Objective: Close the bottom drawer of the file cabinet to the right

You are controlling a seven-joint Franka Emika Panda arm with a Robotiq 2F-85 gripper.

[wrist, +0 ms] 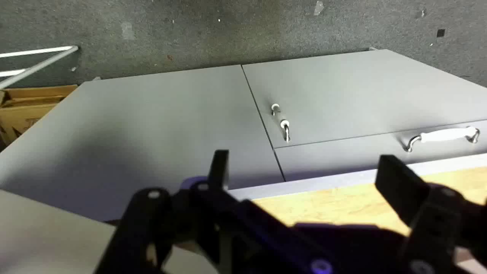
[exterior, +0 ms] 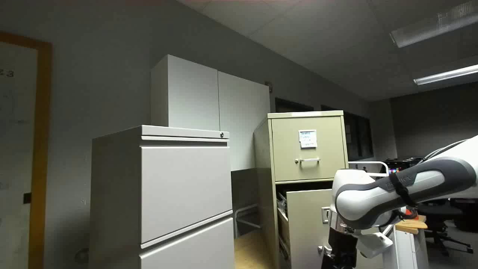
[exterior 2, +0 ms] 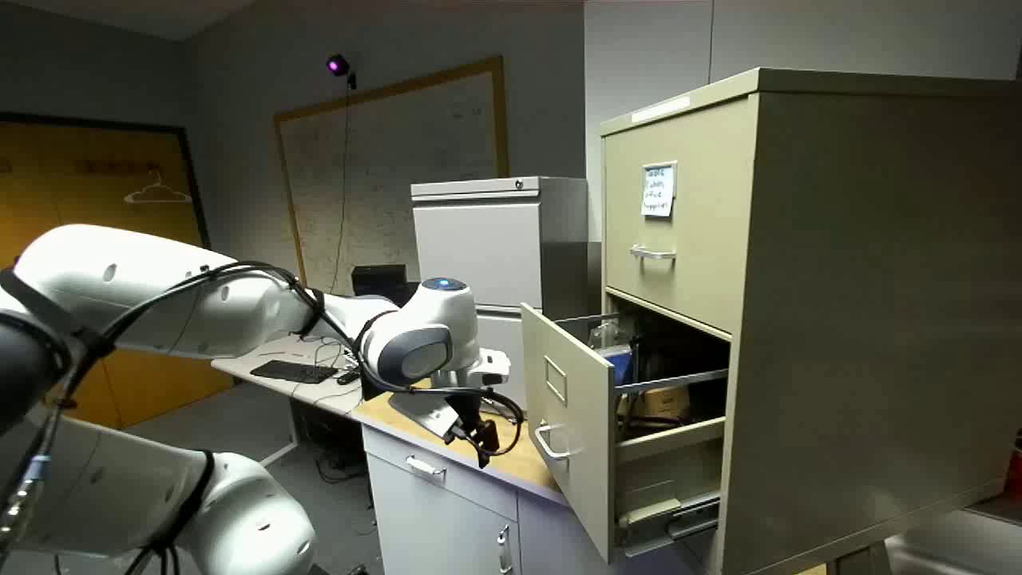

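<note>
Wooden tabletop [exterior 2: 528, 463] shows beside a grey cabinet [exterior 2: 477, 251], a whiteboard [exterior 2: 411, 160] behind; the bottom drawer [exterior 2: 576, 455] juts from the file cabinet [exterior 2: 838, 303] near widely spread fingers [wrist: 399, 186].

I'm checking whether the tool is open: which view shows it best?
The wrist view: the tool appears close up, its fingers apart. One exterior view shows it small and dark, the gap unclear; in the other its body meets the frame's bottom edge.

Dim overall; ceiling light [exterior: 446, 74] bright; soft shadow on grey door [wrist: 171, 129]; fingers [wrist: 399, 186] seemingly out of focus.
</note>
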